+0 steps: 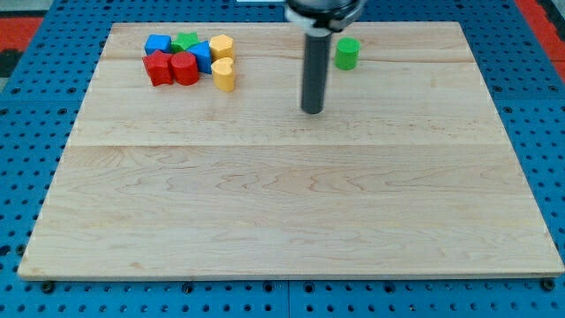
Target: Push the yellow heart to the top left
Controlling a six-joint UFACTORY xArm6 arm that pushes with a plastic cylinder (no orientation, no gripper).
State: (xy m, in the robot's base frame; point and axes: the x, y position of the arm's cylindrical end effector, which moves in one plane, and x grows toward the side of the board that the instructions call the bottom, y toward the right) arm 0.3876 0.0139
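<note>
The near half of the wooden board (291, 221) lies bare, its pale planks running across the view, and the board rests on a blue pegboard table (26, 177) whose edges are cut off on every side. Farther up, my tip (312, 110) rests on the wood at the end of the dark rod, well apart from every block; there is no gripper here, so nothing is clasped or let go (the rod only touches the board). The rod's upper part and its mount are cut off by the view's top. Just to the view's right of the rod, and a little farther back, stands a lone green cylinder (346, 54). Toward the view's top left sits a tight cluster: the yellow heart (224, 74) at its near right corner, a second yellow block (221, 46) behind it, perhaps a hexagon, though it is hard to tell. To their left come a red cylinder (184, 68), a red block (158, 68), a blue block (202, 53), another blue block (157, 43) and a partly hidden green block (184, 40).
</note>
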